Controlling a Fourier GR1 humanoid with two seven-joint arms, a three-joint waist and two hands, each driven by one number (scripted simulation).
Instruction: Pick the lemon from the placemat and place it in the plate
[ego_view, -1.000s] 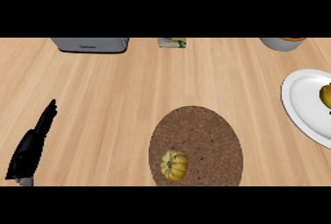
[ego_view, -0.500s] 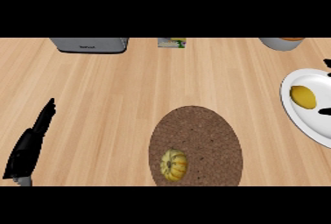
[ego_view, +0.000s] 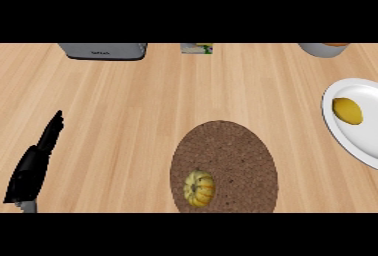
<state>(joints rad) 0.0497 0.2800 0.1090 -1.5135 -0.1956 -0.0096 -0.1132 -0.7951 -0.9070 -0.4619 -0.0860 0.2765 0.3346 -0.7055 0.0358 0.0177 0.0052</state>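
left hand (ego_view: 33, 167): resting at left edge, fingers straight, holding nothing | lemon (ego_view: 347, 111): lying in the white plate (ego_view: 341, 131) | small pumpkin (ego_view: 198, 188): sitting on brown placemat (ego_view: 229, 150) | right hand: not showing

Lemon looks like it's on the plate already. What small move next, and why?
Probably none beyond holding still: the lemon lies on the white plate, apart from the placemat, where only a small ribbed squash remains. The left hand rests open at the view's left; the right hand is out of view.
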